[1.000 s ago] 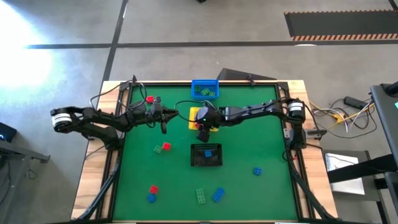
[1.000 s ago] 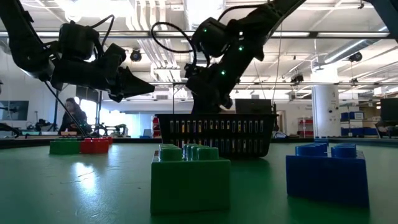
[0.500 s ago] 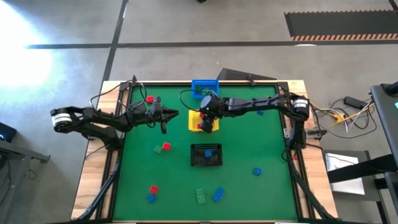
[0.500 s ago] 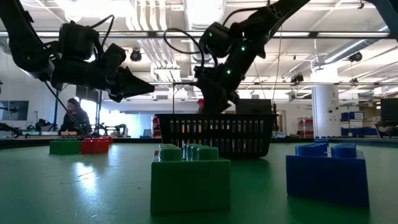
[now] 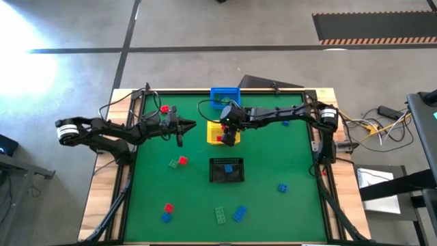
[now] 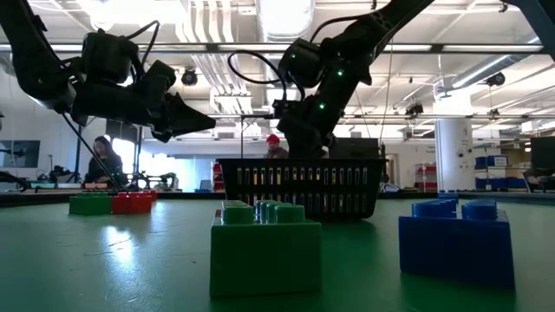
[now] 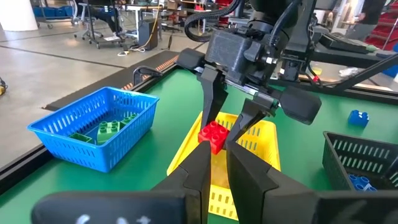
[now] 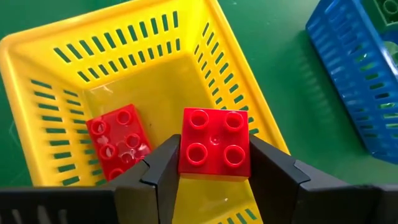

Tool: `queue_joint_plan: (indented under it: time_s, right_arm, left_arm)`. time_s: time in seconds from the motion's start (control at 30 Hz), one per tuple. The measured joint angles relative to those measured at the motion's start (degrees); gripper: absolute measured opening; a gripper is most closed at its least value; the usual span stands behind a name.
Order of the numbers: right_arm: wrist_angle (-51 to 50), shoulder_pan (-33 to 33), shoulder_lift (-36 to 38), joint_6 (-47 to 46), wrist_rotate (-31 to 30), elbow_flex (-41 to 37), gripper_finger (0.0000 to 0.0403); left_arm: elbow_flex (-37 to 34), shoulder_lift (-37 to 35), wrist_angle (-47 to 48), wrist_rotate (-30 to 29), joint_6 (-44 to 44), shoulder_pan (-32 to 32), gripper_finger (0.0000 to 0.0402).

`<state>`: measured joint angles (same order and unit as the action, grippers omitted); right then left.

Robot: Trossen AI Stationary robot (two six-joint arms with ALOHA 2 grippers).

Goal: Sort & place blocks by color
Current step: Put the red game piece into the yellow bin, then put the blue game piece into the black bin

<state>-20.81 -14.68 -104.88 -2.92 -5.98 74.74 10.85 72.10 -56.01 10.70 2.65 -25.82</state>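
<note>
Two dark robot arms reach over a green table (image 5: pixel 273 205) seen from above. The right gripper (image 5: pixel 229 134) hangs over a yellow mesh basket (image 5: pixel 213 128) near the table's far middle. Its fingers (image 8: pixel 163 168) are clamped on a red four-stud block (image 8: pixel 215 144), one finger on each side, with the block held above the basket's open top. A second red block (image 8: pixel 118 138) lies on the basket floor below it.

The left gripper (image 5: pixel 188 124) hovers above the table just to the left of the yellow basket, pointing toward it, with its fingers (image 7: pixel 198 169) together and nothing between them.

Behind the yellow basket, at the table's far edge, stands a blue mesh basket (image 5: pixel 217 92) with green blocks (image 7: pixel 104 129) inside. In front of the yellow basket, toward the middle of the table, sits a black mesh basket (image 5: pixel 225 179) holding a blue block (image 5: pixel 229 167).

Loose blocks lie scattered on the table. A red one (image 5: pixel 164 109) sits near the far left corner. A green and a red one (image 5: pixel 178 162) lie touching, left of the black basket. Near the front edge are a red and a blue pair (image 5: pixel 167 212), a green block (image 5: pixel 220 214) and a blue block (image 5: pixel 240 214). Another blue block (image 5: pixel 282 188) lies to the right of the black basket.

In the low view a person (image 6: pixel 105 160) shows in the room far behind the table.
</note>
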Motion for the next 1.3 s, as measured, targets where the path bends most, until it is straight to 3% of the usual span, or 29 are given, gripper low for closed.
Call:
queue_joint_plan:
  time_s: [0.53,0.83,0.97,1.1,1.17,1.3]
  right_arm:
    - [-1.35,0.02,0.59,0.17,-3.12,-0.04,0.0182]
    - [-5.95,0.42,0.69,2.26,-1.13,0.66,0.0179]
    - [-8.34,1.57,3.24,4.10,-0.12,0.58,0.0141]
    - [-7.35,2.35,8.32,5.09,-0.02,-2.88,0.0066]
    - [-4.68,2.44,11.42,5.07,-0.02,-6.40,0.0027]
    - [6.36,2.43,19.27,4.09,0.29,-16.84,0.0013]
  left_arm:
    - [0.00,0.00,0.00,0.02,0.00,0.00,0.0033]
    - [0.00,0.00,0.00,0.02,0.00,0.00,0.0033]
    - [0.00,0.00,0.02,0.00,0.00,-0.04,0.0033]
    - [0.00,0.04,0.90,0.01,0.00,-0.04,0.0033]
    - [0.00,0.32,1.58,0.01,0.00,-0.04,0.0033]
    - [0.04,1.11,1.53,0.00,0.18,-0.04,0.0033]
